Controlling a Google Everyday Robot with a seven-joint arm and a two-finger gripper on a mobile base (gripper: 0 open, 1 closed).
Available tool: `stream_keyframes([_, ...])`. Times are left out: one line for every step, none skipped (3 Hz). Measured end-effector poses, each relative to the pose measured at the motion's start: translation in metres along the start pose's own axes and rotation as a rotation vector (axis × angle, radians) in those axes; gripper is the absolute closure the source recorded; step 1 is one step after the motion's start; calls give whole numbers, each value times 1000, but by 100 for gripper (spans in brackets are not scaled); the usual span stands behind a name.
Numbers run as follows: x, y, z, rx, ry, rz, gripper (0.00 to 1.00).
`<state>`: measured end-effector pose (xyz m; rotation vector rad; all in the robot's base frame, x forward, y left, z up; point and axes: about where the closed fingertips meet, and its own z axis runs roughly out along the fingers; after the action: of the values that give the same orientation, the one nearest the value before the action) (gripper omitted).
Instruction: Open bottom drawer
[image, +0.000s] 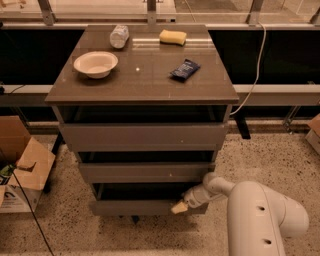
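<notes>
The grey-brown cabinet (142, 80) has three drawers. The bottom drawer (135, 207) is the lowest one, with a plain flat front; it stands pulled out a little, with a dark gap above its front. My gripper (180, 206) is at the right part of that drawer's front, at its upper edge, on the end of my white arm (260, 215) that comes in from the lower right. Its yellowish tip touches the drawer front.
On the cabinet top are a white bowl (95, 63), a crushed plastic bottle (118, 36), a yellow sponge (173, 36) and a dark blue packet (185, 69). An open cardboard box (22, 170) stands on the floor at the left. A white cable (255, 75) hangs at the right.
</notes>
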<state>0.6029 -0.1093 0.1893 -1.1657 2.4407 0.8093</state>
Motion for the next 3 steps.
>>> stream_keyframes([0, 0, 0, 0, 0, 0, 70])
stream_keyframes([27, 18, 0, -18, 61, 21, 72])
stream_keyframes([44, 27, -3, -19, 95, 46, 41])
